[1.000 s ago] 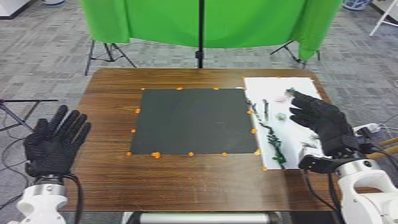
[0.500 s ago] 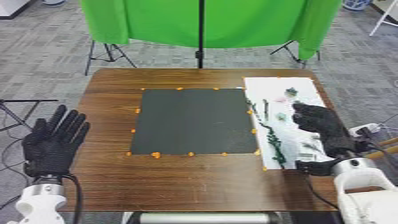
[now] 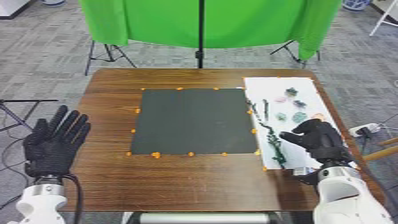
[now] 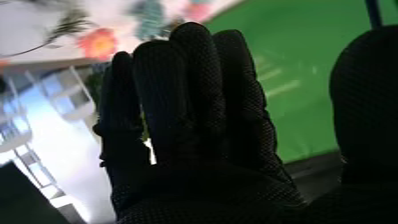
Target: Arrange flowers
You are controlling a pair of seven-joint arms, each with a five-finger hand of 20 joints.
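Brown wooden table (image 3: 178,192), green cloth (image 3: 209,30) behind. Flower heads (image 3: 299,104) and a long leafy stem (image 3: 274,143) lie on the white sheet (image 3: 277,83), spaced apart, we'd guess for easy single picks. Dark mat (image 3: 194,122) beside it probably takes the arrangement. Right hand (image 3: 318,137) is over the sheet's near part: fingers bent, close together, thumb apart, no grip we can see. Left hand (image 3: 53,150), fingers spread, is at the table's left, likely clear of the work.
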